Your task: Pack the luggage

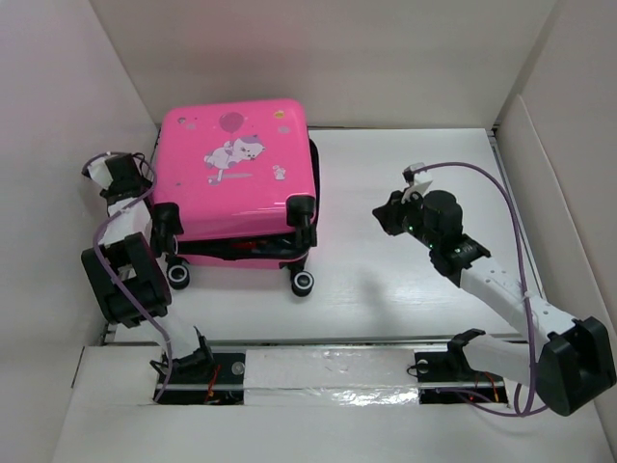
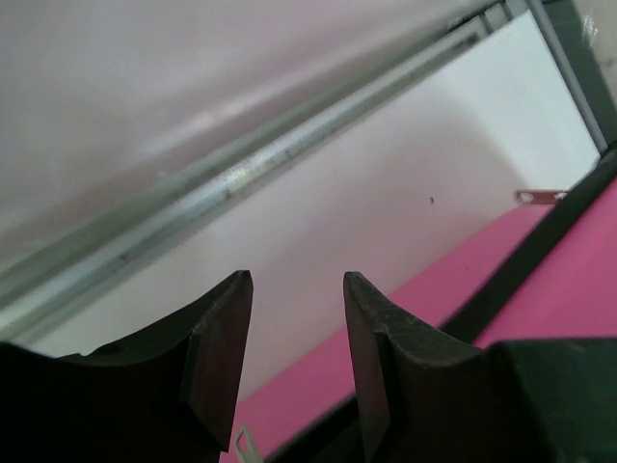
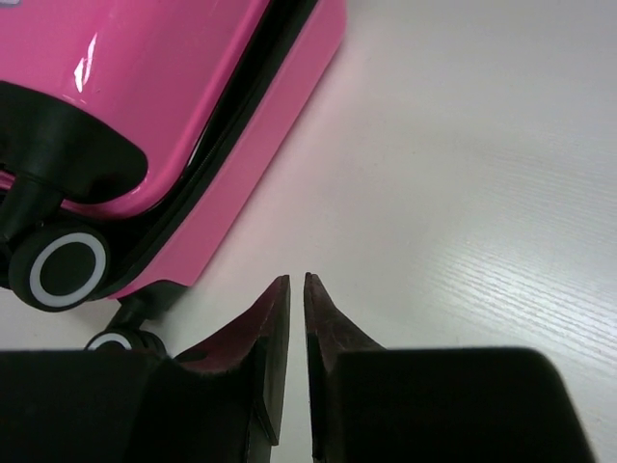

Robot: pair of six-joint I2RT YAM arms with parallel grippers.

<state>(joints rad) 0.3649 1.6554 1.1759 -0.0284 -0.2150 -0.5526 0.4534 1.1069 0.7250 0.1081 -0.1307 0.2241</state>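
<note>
Right now, the pink suitcase (image 1: 236, 169) is lying flat at about ten o'clock on the surface (image 1: 415, 309), with its wheels pointing to six o'clock. Its lid is resting down with a dark gap showing along the seam, so it is probably not fastened yet. Your left claw (image 2: 297, 289) is hovering at the case's nine o'clock edge, jaws moderately apart and gripping nothing. Your right claw (image 3: 297, 285) is sitting well apart at three o'clock, jaws showing a narrow slit, empty.
</note>
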